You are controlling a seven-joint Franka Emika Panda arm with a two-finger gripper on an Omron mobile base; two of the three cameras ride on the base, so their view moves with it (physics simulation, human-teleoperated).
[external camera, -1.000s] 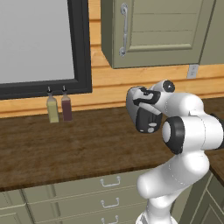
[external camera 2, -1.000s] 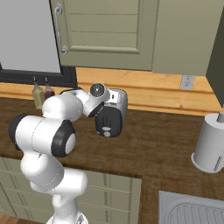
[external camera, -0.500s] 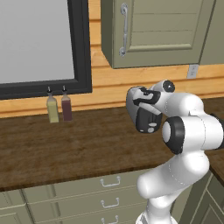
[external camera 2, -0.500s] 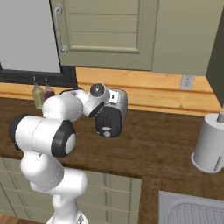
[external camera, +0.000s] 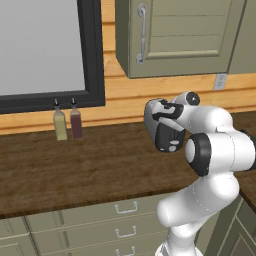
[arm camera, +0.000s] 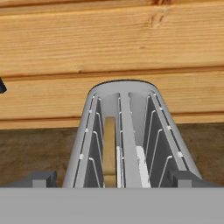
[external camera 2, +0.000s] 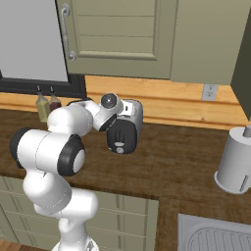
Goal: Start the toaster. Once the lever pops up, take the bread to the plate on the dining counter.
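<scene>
The toaster (arm camera: pixel 124 131) looks like smooth grey metal with thin shiny wires inside its slots. The bread (arm camera: pixel 110 151) in one slot looks soft, tan and dull. The wall (arm camera: pixel 109 48) behind is light wood with lines and a knot. The counter (external camera: pixel 75 170) is dark brown wood with streaks. The cupboard door (external camera: pixel 185 35) is dull green paint with a shiny metal handle (external camera: pixel 141 34).

We see our white arm (external camera: pixel 215 150) folded over the wood-topped counter (external camera: pixel 75 170), its dark hand (external camera: pixel 165 131) held above it. 2 bottles (external camera: pixel 67 122) stand side by side against the wooden wall, below a dark-framed window (external camera: pixel 50 50).
</scene>
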